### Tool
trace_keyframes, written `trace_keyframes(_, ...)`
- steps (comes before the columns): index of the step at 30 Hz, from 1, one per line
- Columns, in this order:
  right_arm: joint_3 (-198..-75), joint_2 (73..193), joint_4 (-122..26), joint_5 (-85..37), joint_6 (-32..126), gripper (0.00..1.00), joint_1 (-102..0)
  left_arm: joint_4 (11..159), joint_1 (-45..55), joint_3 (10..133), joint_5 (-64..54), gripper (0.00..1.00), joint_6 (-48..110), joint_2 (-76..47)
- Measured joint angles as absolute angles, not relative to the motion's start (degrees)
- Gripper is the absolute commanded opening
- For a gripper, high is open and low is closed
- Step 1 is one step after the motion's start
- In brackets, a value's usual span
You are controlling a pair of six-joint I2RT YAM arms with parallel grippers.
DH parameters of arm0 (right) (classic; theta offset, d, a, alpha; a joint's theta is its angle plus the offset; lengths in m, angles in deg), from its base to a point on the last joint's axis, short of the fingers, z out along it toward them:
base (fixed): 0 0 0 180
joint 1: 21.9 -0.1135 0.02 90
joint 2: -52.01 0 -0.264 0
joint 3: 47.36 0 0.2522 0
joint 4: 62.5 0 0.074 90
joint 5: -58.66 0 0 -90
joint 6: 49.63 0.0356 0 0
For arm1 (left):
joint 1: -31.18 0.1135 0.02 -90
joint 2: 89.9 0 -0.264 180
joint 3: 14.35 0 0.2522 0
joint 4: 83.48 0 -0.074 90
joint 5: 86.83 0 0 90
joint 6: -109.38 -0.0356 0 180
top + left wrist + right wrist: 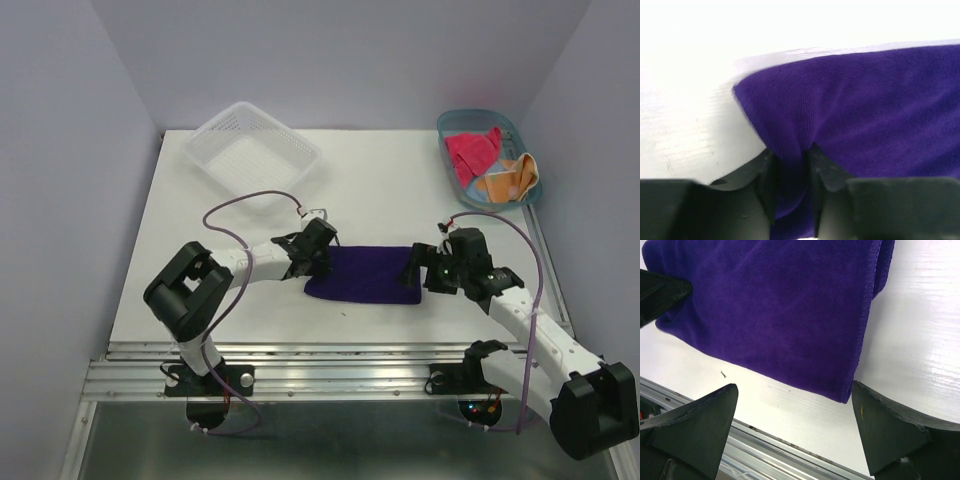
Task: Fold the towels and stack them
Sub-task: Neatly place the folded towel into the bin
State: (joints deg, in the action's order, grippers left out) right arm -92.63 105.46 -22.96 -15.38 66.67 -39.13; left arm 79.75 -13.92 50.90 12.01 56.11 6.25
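A dark purple towel (365, 275), folded into a strip, lies on the white table in front of both arms. My left gripper (308, 262) is at the towel's left end. The left wrist view shows a bunch of the purple cloth (865, 125) pinched between the two black fingers (830, 172) of the left gripper (790, 167). My right gripper (415, 268) hovers open over the towel's near right corner (775, 310), with its fingertips (890, 425) apart and nothing between them. A pink-red towel (472, 152) and an orange towel (510, 178) lie crumpled in the teal bin.
The teal bin (470, 113) stands at the back right corner. A white mesh basket (300, 150) sits at the back left, holding nothing. The table's metal front rail (765, 445) runs just below the towel. Grey walls enclose the table.
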Motion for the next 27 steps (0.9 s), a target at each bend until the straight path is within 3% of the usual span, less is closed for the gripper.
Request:
trace_keyframes(9,-92.6,104.8,-22.9,-16.0,66.1,1.00,-39.1,74.3,-16.2,58.2,19.3,0.00,49.7,10.3)
trace_keyframes(18,-92.6,103.8,-22.9,-16.3,66.1,1.00,-39.1,70.9,-16.7,68.9,35.9,0.00,30.5,14.2)
trace_keyframes(27,-92.6,103.1,-23.0,-16.3,66.1,1.00,-39.1,73.1,-15.5,69.4,46.8,0.00,14.3,15.0)
